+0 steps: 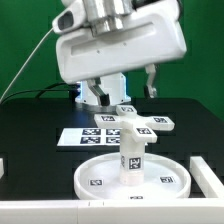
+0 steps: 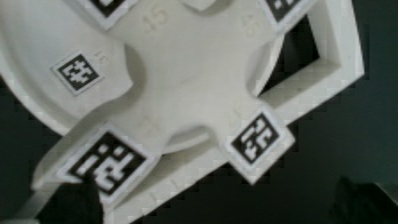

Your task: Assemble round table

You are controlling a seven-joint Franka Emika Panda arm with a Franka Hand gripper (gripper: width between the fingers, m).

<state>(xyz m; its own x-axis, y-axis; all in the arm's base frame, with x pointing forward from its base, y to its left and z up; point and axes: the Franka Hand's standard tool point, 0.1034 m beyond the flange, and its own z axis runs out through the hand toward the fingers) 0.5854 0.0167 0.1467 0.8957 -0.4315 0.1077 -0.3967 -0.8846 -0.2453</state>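
The large rimmed round disc (image 1: 100, 178) lies flat at the front of the black table. The short thick cylinder leg (image 1: 133, 152) stands upright at its centre. On top of the leg the cross-shaped foot (image 1: 150, 122) lies flat, with tags on its arms. My gripper (image 1: 125, 92) hangs a little above the foot, open and holding nothing, one finger (image 1: 100, 97) on either side. The foot (image 2: 178, 85) fills the wrist view from close by. Only dark, blurred edges of the gripper (image 2: 210, 214) show there.
The marker board (image 1: 85, 137) lies on the exterior view's left of the foot, behind the disc. White rail pieces stand at the table's right edge (image 1: 206, 176) and left edge (image 1: 3, 166). A cable runs behind the arm.
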